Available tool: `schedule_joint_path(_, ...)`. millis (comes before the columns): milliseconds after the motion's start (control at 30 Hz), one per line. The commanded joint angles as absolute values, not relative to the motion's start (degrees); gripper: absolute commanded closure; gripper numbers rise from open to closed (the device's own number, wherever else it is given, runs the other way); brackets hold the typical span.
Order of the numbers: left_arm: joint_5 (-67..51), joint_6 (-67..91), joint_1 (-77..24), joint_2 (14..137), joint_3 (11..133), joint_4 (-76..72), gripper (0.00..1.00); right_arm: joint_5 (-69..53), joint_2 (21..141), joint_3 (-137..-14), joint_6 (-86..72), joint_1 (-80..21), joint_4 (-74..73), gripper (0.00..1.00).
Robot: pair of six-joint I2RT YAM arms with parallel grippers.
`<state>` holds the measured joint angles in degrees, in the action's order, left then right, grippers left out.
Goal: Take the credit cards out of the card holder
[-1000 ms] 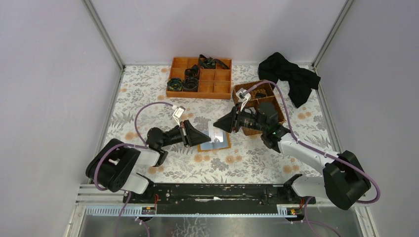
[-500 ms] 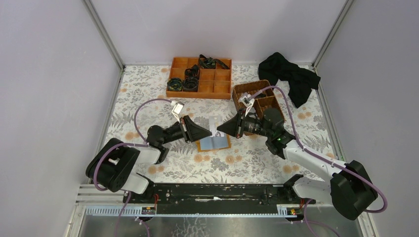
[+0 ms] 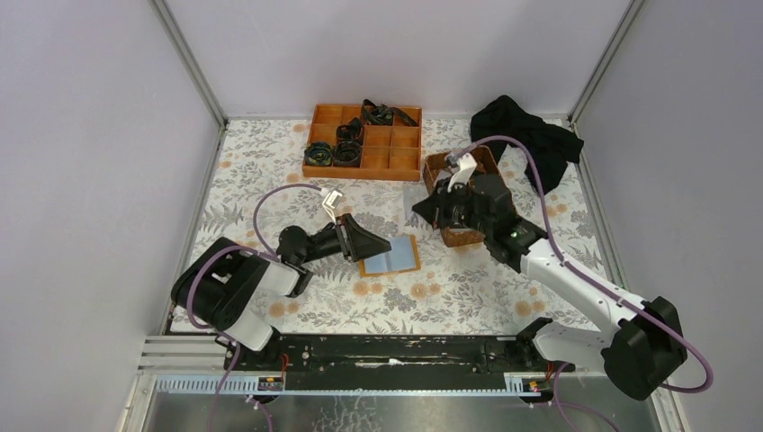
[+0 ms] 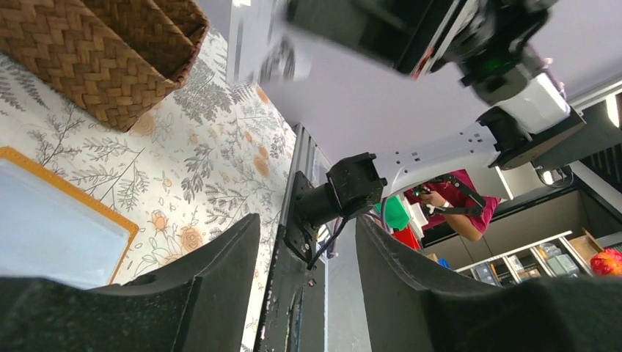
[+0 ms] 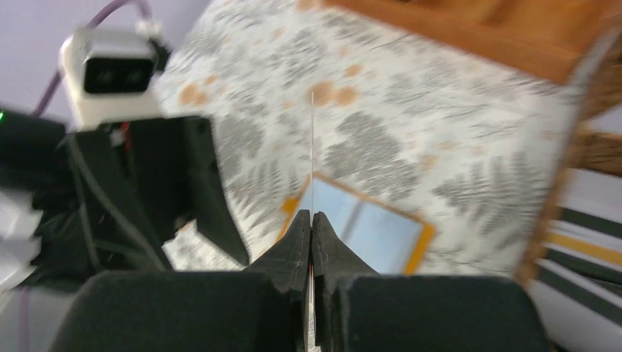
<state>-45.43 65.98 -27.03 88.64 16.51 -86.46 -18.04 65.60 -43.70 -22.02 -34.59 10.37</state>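
Floral table (image 3: 270,193), card holder (image 3: 390,256) open, right pincer (image 5: 312,214) clamping card (image 5: 312,147)

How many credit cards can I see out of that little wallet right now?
1: a card pinched edge-on in the right gripper, held in the air. Others may hide inside the open card holder.

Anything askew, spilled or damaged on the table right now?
Nothing stands out. The card holder lies open and flat, the right jaws pinch a card clear of it; a black cloth sits crumpled in the far right corner.
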Motion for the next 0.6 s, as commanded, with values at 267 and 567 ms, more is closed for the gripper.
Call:
schedule_joint_path(267,-46.6,68.7,-27.4,94.2,19.5,-88.3,0.41,21.1,83.3,-68.6,-6.7,-32.7,-25.5,1.0)
schedule_joint_path(567,-49.2,69.2,-27.3,95.1,20.5,-90.2,0.4,24.4,92.6,-74.5,-4.7,-32.6,-32.2,1.0)
